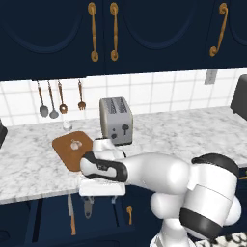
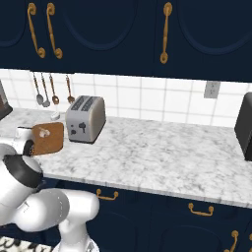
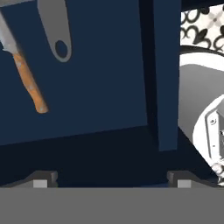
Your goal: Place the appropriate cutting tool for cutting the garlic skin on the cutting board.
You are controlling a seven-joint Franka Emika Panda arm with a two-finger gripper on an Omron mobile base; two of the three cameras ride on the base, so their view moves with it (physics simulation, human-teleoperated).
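The brown cutting board [image 1: 67,150] lies on the marble counter left of the toaster, with the small whitish garlic [image 1: 75,144] on it; the right base view shows the board [image 2: 49,140] and garlic [image 2: 43,132] too. The cutting tool [image 3: 27,76], a knife with a grey blade and brown wooden handle, lies in a dark blue drawer at the upper left of the hand view, and it appears as the cutting tool [image 1: 71,216] below the counter's edge. A grey peeler [image 3: 56,27] lies beside it. My gripper [image 3: 113,180] hangs open above the drawer, apart from the knife, with nothing between its fingertips.
A silver toaster [image 1: 116,120] stands right of the board. Several utensils [image 1: 53,102] hang on the tiled wall behind. A small white cup [image 1: 67,125] sits near the board's far side. A black appliance [image 1: 240,96] is at the counter's far right.
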